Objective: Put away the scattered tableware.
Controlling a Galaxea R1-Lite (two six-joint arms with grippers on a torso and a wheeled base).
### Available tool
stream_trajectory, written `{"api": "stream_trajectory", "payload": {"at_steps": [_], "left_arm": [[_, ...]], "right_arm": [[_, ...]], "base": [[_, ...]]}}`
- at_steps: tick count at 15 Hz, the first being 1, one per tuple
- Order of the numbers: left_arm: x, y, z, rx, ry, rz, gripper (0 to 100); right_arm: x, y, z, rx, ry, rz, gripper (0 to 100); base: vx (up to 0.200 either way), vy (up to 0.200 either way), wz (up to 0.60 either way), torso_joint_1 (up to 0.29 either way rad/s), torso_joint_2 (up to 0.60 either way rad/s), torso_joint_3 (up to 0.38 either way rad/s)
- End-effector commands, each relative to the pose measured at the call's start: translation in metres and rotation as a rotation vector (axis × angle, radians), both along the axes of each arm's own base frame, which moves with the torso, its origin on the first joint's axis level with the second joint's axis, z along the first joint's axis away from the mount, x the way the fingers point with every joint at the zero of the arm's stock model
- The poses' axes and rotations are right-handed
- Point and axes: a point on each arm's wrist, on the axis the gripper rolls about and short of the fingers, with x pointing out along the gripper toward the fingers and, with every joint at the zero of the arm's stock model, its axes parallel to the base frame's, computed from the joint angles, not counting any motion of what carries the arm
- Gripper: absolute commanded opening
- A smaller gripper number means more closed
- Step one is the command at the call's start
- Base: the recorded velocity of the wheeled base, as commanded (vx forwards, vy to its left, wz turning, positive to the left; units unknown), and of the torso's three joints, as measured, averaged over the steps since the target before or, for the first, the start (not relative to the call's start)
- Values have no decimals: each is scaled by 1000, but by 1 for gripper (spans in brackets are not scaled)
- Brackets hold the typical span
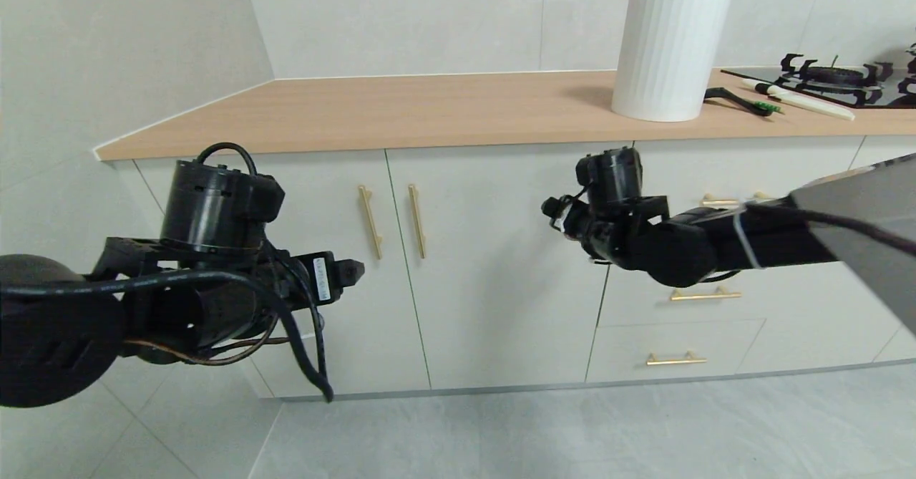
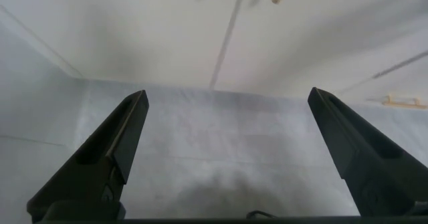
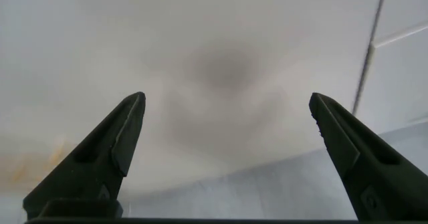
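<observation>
The left tool [image 2: 227, 93] is closest. Its two fingers are spread wide and there is nothing between them. It hangs low, out in front of the cupboard doors [image 1: 494, 264], and looks down at the grey floor [image 2: 221, 157]. The right tool [image 3: 226, 97] is spread wide too, and it is also empty. It sits a little higher, close to the front of the cupboard, but under the top of the bench [image 1: 401, 110]. I think both tools are wide because they have not picked anything up yet and are ready to grab.

Behind the tools the doors are shut, each with a gold handle [image 1: 370, 221]. On the right side there are drawers [image 1: 673, 350], shut as well.

Up on the bench, far to the right, stands a tall white pot [image 1: 673, 49] with ridges down its side. Just beside it lie the things to put away: a black stick [image 1: 737, 99] with a green end, and a long white stick [image 1: 816, 103]. I cannot tell just what kind of tableware they are. They lie flat, near the black stove [image 1: 837, 78].

Both tools are well apart from them, so the job looks like it has hardly begun. The pot may be where they go. The right tool is nearer, so it would need to go up and over first.
</observation>
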Motion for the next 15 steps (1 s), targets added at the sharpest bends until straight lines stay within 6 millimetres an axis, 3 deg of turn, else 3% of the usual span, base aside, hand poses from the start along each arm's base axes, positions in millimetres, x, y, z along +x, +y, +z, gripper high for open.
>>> {"api": "stream_trajectory", "payload": {"at_steps": [1, 4, 5, 7, 9, 12, 15], "left_arm": [[-56, 26, 19, 46, -86, -27, 100], [-132, 61, 15, 58, -192, -30, 100], [-158, 73, 10, 72, -241, -16, 100], [-213, 100, -17, 203, -342, 0, 100], [-247, 115, -45, 345, -379, 68, 100], [-279, 121, -75, 387, -449, 175, 100], [-277, 120, -84, 373, -460, 215, 100]], "right_arm": [[-100, -58, 83, -45, -123, 34, 100], [-178, -118, 76, -105, -108, -9, 100], [-213, -142, 76, -146, -141, -24, 100], [-288, -190, 68, -272, -254, -83, 100], [-337, -212, 49, -384, -328, -162, 100], [-391, -227, 25, -459, -410, -197, 100], [-434, -234, -5, -549, -430, -265, 100]], "base": [[0, 0, 0, 0, 0, 0], [0, 0, 0, 0, 0, 0], [0, 0, 0, 0, 0, 0], [0, 0, 0, 0, 0, 0], [0, 0, 0, 0, 0, 0], [0, 0, 0, 0, 0, 0], [0, 0, 0, 0, 0, 0]]}}
